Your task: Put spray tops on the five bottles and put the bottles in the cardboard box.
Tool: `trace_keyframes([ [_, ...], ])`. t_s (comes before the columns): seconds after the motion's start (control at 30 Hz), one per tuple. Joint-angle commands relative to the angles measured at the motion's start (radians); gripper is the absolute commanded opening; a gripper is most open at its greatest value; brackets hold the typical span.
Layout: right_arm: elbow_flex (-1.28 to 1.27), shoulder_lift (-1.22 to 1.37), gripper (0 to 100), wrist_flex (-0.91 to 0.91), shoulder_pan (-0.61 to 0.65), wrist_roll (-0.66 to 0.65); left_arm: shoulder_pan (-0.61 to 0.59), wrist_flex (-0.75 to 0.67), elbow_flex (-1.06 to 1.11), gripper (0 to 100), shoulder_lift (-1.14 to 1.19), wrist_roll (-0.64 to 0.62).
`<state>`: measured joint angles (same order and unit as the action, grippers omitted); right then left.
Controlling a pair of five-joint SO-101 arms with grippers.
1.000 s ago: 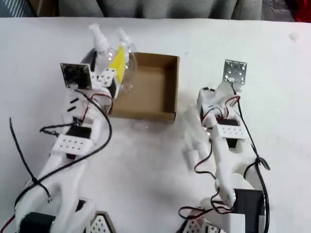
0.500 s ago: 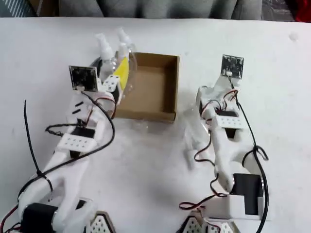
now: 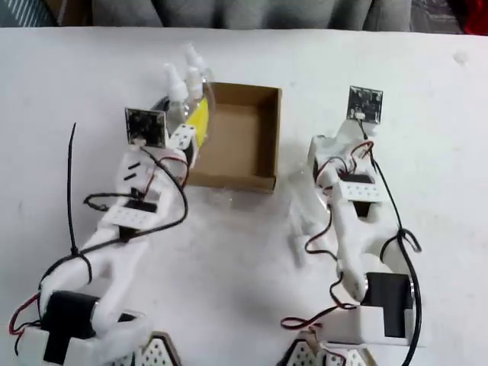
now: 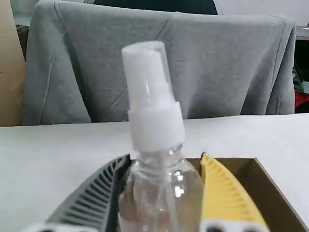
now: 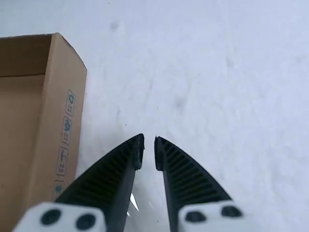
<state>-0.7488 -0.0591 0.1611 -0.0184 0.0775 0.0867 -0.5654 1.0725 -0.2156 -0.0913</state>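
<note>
My left gripper is shut on a clear bottle with a white spray top, held upright over the left wall of the cardboard box. In the left wrist view the bottle stands between the grey and yellow fingers, its spray top upward, with a corner of the box beside it. A second spray-topped bottle sits at the box's far left corner. My right gripper is shut and holds nothing, low over the table just right of the box.
Clear bottles lie on the white table beside the right arm, hard to make out. A grey chair back stands beyond the table's far edge. Open table lies to the right of the box.
My left arm has carried the bottle rightward toward the box's left wall. The right arm shifted slightly a second ago and has kept still since.
</note>
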Motion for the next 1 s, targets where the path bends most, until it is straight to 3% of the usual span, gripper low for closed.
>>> trace_keyframes([
  [0.0,0.055,-0.004,1.6,0.007,-0.002,0.011,0.022,-0.034,-0.009,2,0.005,0.015],
  [0.43,0.055,-0.002,1.6,0.005,-0.001,0.005,0.027,-0.035,-0.015,2,0.033,0.009],
  [0.67,0.055,-0.002,1.6,0.005,-0.001,0.003,0.033,-0.175,-0.028,2,0.150,0.008],
  [0.97,0.055,-0.002,1.6,0.007,0.001,0.002,0.036,-0.189,-0.054,2,0.223,0.015],
])
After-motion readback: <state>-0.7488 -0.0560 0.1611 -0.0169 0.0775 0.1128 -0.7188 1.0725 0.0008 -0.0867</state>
